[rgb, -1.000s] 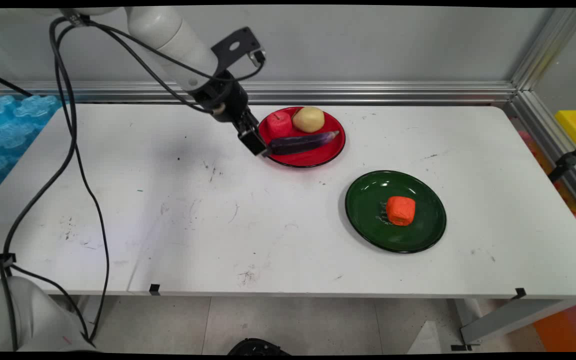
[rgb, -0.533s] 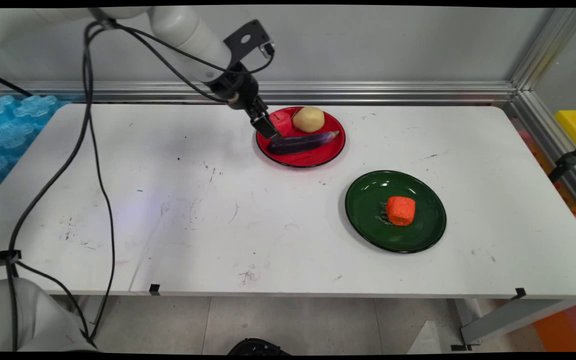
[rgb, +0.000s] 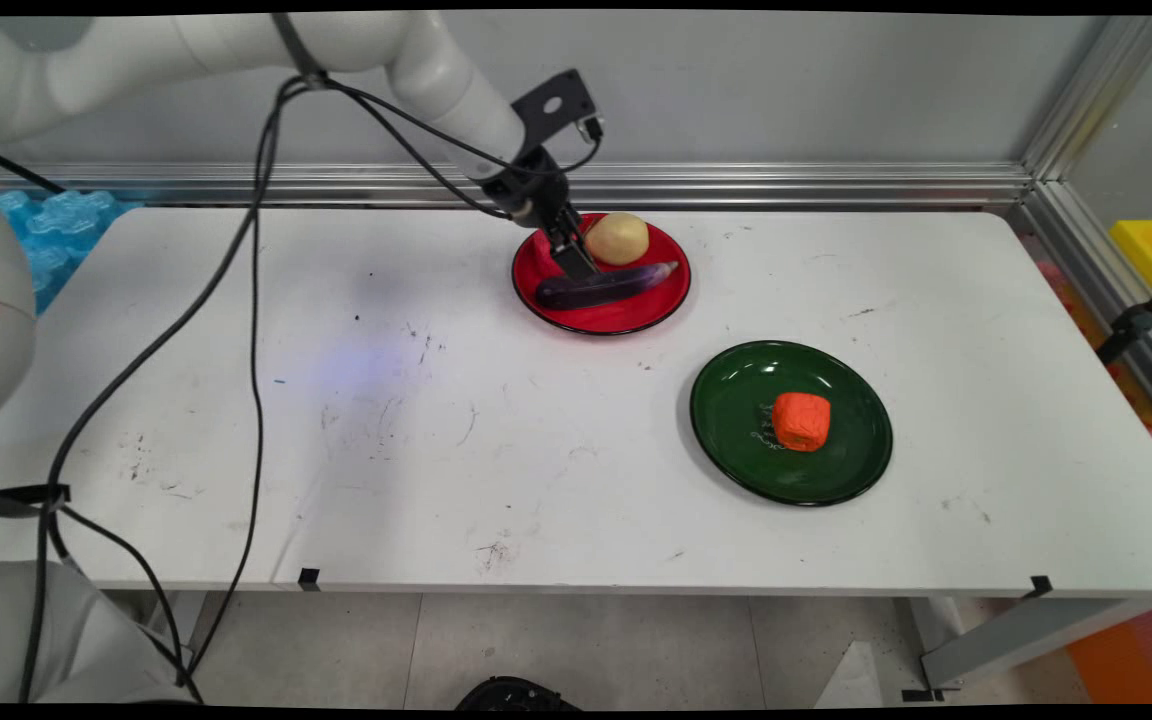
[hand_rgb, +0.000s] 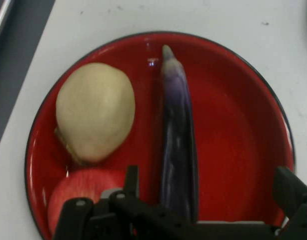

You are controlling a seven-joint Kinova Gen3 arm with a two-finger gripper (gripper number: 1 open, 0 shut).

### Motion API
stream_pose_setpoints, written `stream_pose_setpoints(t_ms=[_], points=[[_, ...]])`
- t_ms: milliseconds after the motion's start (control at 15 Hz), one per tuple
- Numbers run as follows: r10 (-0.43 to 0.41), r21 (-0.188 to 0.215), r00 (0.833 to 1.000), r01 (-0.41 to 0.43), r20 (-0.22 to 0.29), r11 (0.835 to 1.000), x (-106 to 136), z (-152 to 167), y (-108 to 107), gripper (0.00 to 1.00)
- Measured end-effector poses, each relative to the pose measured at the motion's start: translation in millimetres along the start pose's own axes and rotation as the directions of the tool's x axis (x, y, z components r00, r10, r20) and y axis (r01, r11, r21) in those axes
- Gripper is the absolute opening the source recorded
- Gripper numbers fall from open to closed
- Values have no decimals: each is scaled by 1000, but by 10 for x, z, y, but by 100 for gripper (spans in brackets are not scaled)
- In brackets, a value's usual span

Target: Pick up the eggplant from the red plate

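Having swung right, the wide-spread pincer [hand_rgb: 208, 200] now straddles the eggplant [hand_rgb: 177, 140] on the red plate [hand_rgb: 243, 130].

— What's on the white table [rgb: 436, 450]?

— Two plates. The red plate [rgb: 626, 318], upper middle of the frame, carries a potato [rgb: 617, 238], a purple eggplant [rgb: 616, 283] lying just below it, and a red apple [hand_rgb: 73, 192] just beside the potato.

— And the other?

— A green plate [rgb: 736, 400], right of centre, with an orange block [rgb: 801, 421] on it. Blue foam [rgb: 66, 215] sits far left and a yellow box [rgb: 1151, 250] far right.
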Motion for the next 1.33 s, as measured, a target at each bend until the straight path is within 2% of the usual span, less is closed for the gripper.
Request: stream_pose_setpoints(t_ms=[533,1000,1067,1333], points=[[57,-47,998,-56,16,997,110,657,-162,100],[76,-77,997,-74,27,994,136,911,-283,100],[78,-80,997,-76,28,994,138,921,-302,0],[78,-97,996,-74,39,993,106,904,-350,0]])
